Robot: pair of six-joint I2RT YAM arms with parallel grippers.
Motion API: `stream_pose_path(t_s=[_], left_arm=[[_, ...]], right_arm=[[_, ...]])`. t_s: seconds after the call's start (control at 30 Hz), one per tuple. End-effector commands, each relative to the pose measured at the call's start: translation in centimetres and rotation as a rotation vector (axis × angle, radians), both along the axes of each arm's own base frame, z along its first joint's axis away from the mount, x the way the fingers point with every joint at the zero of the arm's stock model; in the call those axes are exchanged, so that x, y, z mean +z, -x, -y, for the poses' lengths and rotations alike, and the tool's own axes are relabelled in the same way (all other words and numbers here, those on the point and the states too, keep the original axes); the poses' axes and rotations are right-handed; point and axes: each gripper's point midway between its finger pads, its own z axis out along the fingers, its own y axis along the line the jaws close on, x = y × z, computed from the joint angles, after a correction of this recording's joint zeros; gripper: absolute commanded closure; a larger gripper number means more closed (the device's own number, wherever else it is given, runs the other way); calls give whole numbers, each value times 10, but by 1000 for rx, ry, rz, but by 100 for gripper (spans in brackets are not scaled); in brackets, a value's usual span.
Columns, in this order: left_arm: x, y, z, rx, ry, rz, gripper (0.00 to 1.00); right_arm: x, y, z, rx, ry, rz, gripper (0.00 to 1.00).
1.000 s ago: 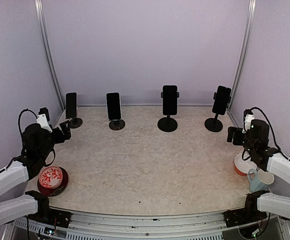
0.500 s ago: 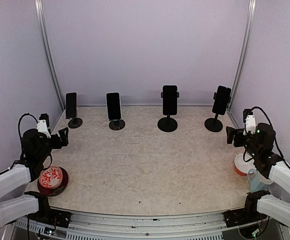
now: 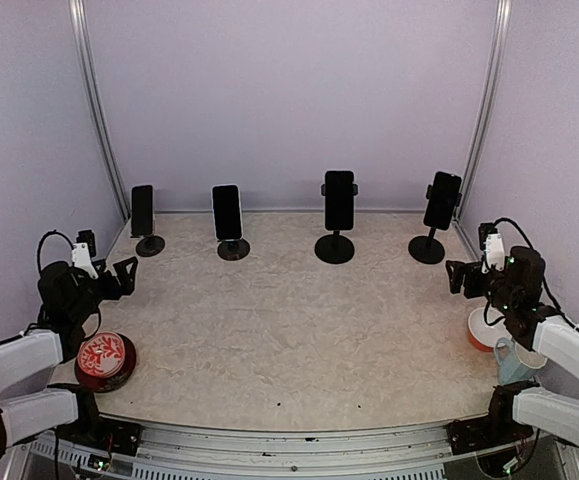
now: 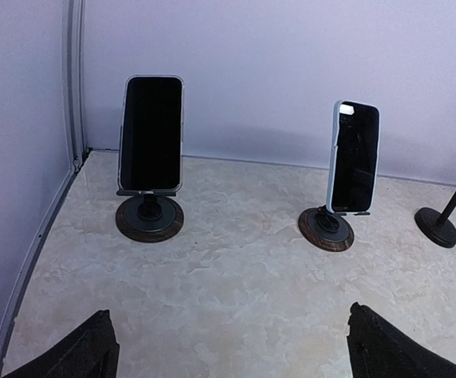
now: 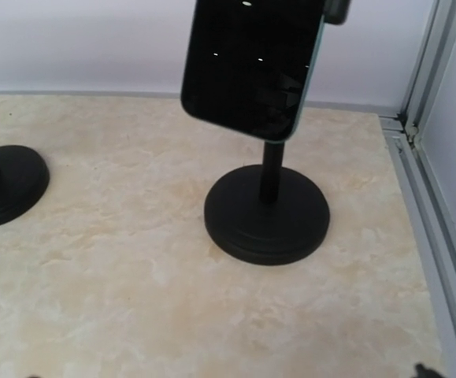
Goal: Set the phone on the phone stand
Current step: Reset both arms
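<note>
Four phones stand in a row along the back of the marbled tabletop (image 3: 299, 330), each one sitting on its own stand w/ a round dark base: the far-left phone (image 3: 142, 210) on a low stand (image 3: 150, 245), the second phone (image 3: 227, 212) on another low stand (image 3: 233, 249), the third phone (image 3: 339, 200) clamped on a taller post stand (image 3: 334, 248), and the far-right phone (image 3: 442, 200) on a post stand (image 3: 427, 249) by the right rail. All screens are dark. In the right wrist view the far-right phone sits tilted on its clamp. Both arms are pulled back at the sides, well apart from the row. The left fingers (image 4: 86, 354) are spread wide at the bottom corners of the left wrist view w/ nothing btwn them, facing the two low stands. The right fingers (image 5: 424, 370) barely show at the bottom edge of their own view – tips far apart, nothing held. Near the left arm sits a red-and-white round dish (image 3: 104, 358); by the right arm, an orange bowl (image 3: 481, 330) and a pale blue mug (image 3: 514, 358) just beside it.
</note>
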Motion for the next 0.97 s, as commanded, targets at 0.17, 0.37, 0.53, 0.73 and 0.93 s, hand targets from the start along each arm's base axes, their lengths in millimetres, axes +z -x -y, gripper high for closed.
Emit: stream_pose_path(t_s=[0.17,0.37,0.53,0.73,0.93], left_arm=[[10,8,-10,70,-1,53,1],[12,12,-13,91,2,56,1],[12,13,-12,92,5,55,1],[7,11,-10,83,4,39,1],[7,12,-9,81,0,45,1]], right_arm=[[3,6,7,-25,-21,68,0],[-4,12,-6,48,-30,77,0],[-17,19,0,13,-35,75,0],[-19,19,0,11,-37,73,0],[-9,18,-3,31,-34,100,0]])
